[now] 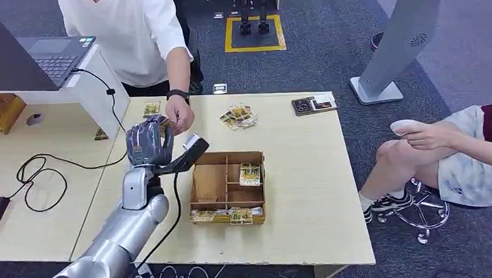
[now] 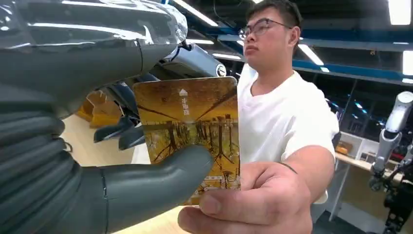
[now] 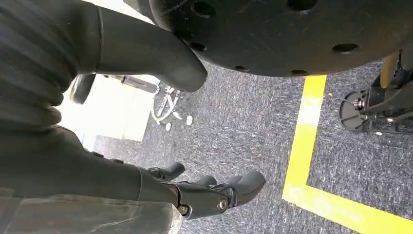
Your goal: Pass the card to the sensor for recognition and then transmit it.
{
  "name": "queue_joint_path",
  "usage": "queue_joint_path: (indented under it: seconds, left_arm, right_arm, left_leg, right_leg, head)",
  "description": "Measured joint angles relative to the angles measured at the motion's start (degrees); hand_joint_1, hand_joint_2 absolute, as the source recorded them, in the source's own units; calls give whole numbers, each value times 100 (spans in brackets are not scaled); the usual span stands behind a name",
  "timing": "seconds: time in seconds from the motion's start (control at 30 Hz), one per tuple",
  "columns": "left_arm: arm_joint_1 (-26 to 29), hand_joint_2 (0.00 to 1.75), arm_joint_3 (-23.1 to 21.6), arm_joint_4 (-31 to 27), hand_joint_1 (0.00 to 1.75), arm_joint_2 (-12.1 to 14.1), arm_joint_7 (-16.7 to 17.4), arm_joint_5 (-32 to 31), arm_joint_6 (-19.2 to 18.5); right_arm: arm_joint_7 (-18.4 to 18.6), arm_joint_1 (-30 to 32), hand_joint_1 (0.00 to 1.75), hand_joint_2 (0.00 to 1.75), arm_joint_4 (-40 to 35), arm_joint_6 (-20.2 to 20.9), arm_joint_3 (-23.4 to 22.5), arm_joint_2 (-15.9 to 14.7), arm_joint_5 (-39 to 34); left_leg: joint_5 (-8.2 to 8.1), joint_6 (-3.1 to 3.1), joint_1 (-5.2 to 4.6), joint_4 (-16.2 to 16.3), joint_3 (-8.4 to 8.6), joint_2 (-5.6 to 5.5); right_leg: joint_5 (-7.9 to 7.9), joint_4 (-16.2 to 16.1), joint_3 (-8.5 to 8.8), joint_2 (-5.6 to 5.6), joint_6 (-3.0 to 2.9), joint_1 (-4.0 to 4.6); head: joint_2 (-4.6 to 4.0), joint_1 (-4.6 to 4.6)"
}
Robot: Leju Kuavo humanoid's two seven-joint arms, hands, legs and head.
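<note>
Silver and raised above the pale wooden table [image 1: 308,192], the left arm lifts the left hand [image 1: 148,142] in the head view, fingers curled around the top edge of a yellow card [image 1: 166,122]. A person's hand [image 1: 180,114], coming from a white-sleeved arm at the far side, meets the card just beyond those fingers. Below and beside the robot's fingers sits the hand's own wrist camera on a dark bracket, and past it an open wooden box [image 1: 227,186] with compartments, one holding a yellow card [image 1: 250,174], with more cards lying along its near edge. A loose pile of cards [image 1: 238,117] lies further off, well apart from the fingers.

In the left wrist view the card [image 2: 195,131], golden with a tree-lined picture, is pinched between the thick grey thumb [image 2: 160,173] in front and the darker fingers [image 2: 124,129] behind it. The person's hand [image 2: 253,204] grips the card's edge away from the robot's palm, thumb pressed on its face, just beside the robot's thumb tip.

In the right wrist view the right hand [image 3: 195,192] hangs over grey carpet [image 3: 243,122] with a yellow line [image 3: 307,146], dark fingers loosely curled and apart, holding nothing.
</note>
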Motion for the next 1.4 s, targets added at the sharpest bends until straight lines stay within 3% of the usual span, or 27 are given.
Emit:
queue_joint_path:
  seconds: [0.03, 0.07, 0.1, 0.13, 0.43, 0.7, 1.03, 1.4]
  left_arm:
    - [0, 175, -24, 42, 89, 0, 11, -9, -2]
    - [0, 175, -37, 68, 68, -4, 31, -15, -4]
    - [-1, 175, -50, 100, 9, -9, 37, -15, -9]
    - [-1, 175, -72, 129, 0, -11, 42, -13, -17]
    - [6, 175, -124, 258, 0, -13, 35, 140, 11]
    - [210, 175, -124, -5, 0, 39, -291, 415, 28]
    - [706, 175, 201, -956, 0, 122, -1358, 638, 28]
    - [1189, 175, 431, -1611, 0, 221, -2282, 1021, 28]
  right_arm:
    - [0, 0, 0, 175, -2, 0, 0, 0, -2]
    - [0, 0, 0, 175, -4, 0, 0, 0, 0]
    - [0, 1, 0, 175, -4, 2, 0, 0, -2]
    - [0, 1, 0, 175, -4, 2, 0, 0, -2]
    - [2, 2, 0, 175, -11, 2, 0, -7, -6]
    - [-2, 9, 0, 175, -13, -2, 0, -9, -92]
    - [-18, 15, 0, 175, -13, 0, 0, -9, -105]
    - [-35, 23, 0, 175, -13, 2, 0, -9, -105]
  left_leg:
    - [0, 0, 0, 0, 0, 0]
    - [0, 0, 0, 0, 0, 0]
    - [0, 0, 0, 0, 0, 0]
    - [0, 0, 0, 0, 0, 0]
    - [0, 0, 0, 0, -2, 0]
    - [0, 0, 0, 0, -4, -1]
    - [0, 0, 0, -1, -5, -1]
    - [0, 0, 0, -1, -5, -1]
  right_leg:
    - [0, 0, 0, 0, 0, 0]
    - [0, 0, -1, 1, 0, 0]
    - [0, 0, -1, 1, 0, 0]
    - [0, 0, -1, 0, 0, 0]
    - [0, 0, -1, 0, 0, 0]
    - [0, 0, -1, -1, 0, 0]
    - [0, 0, -1, -1, 0, 0]
    - [-1, 0, -1, -2, 0, 0]
  head:
    - [0, -2]
    - [0, 0]
    - [0, -2]
    - [0, -2]
    - [0, 0]
    - [0, 0]
    - [0, 0]
    - [0, -2]
